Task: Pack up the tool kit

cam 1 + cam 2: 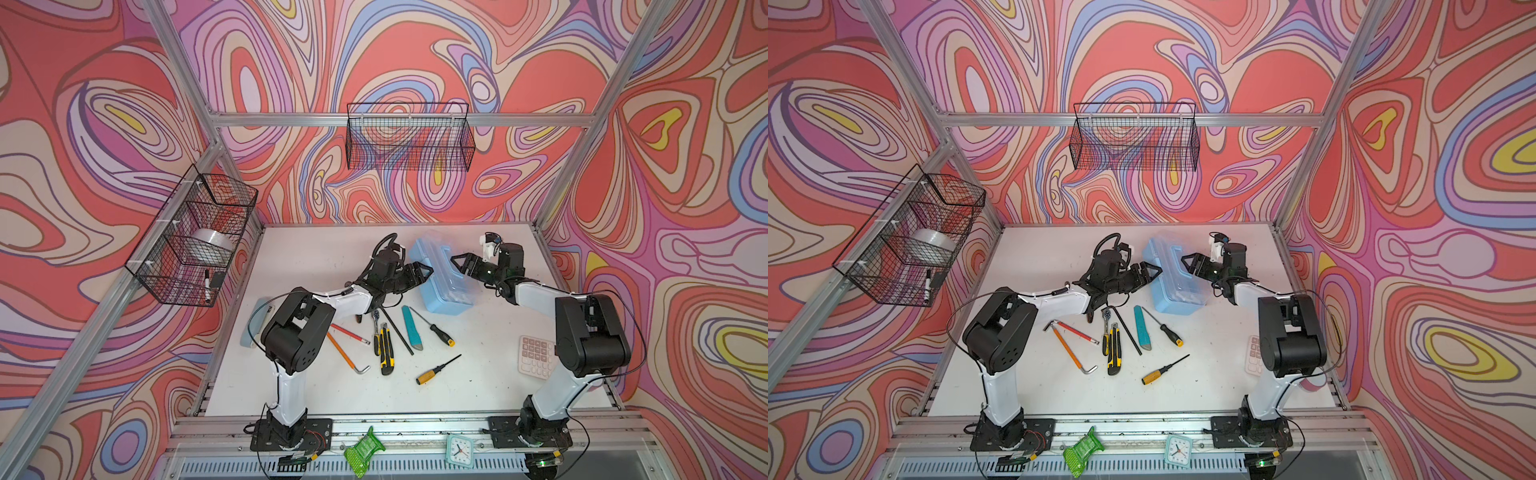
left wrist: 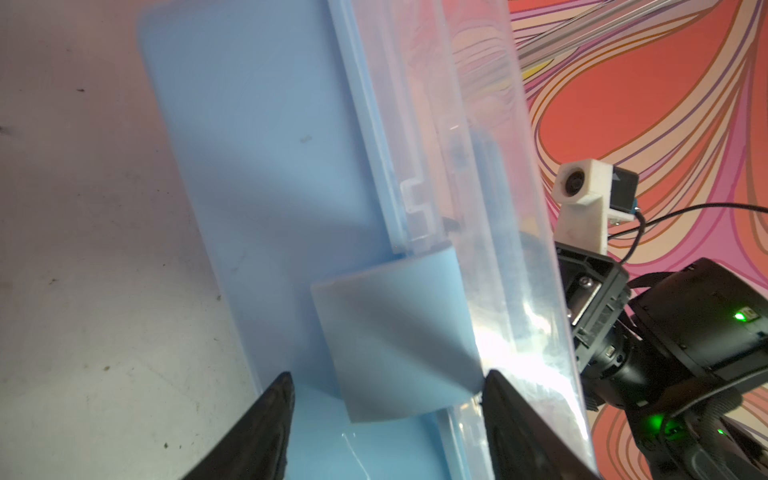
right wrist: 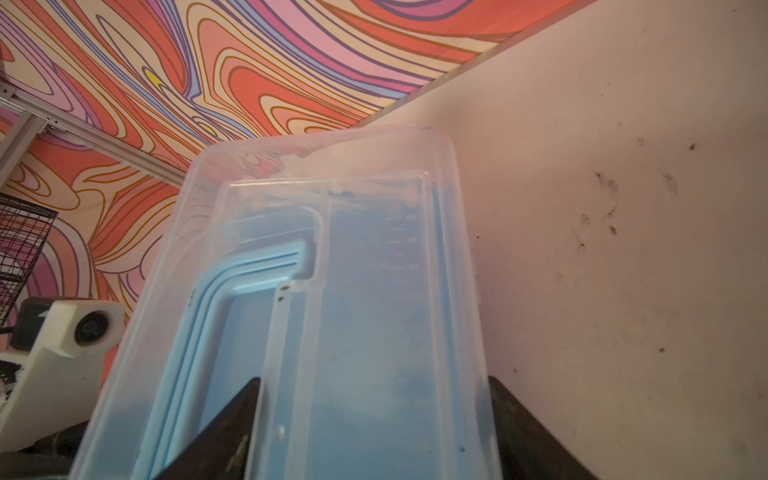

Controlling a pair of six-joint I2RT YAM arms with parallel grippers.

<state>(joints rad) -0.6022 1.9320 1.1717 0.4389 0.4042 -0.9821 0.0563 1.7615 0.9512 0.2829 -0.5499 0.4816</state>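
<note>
The tool kit, a light blue box with its clear lid down, lies at the back of the table. My left gripper is at its left side, open, jaws on either side of the blue latch. My right gripper is at the right side, open, straddling the clear lid beside the blue handle. In front lie a teal utility knife, a yellow-handled screwdriver, a black-handled screwdriver, a yellow utility knife, a ratchet and hex keys.
A pink calculator lies by the right arm's base, and a grey-blue stapler behind the left arm. Wire baskets hang on the left wall and on the back wall. A small clock sits on the front rail.
</note>
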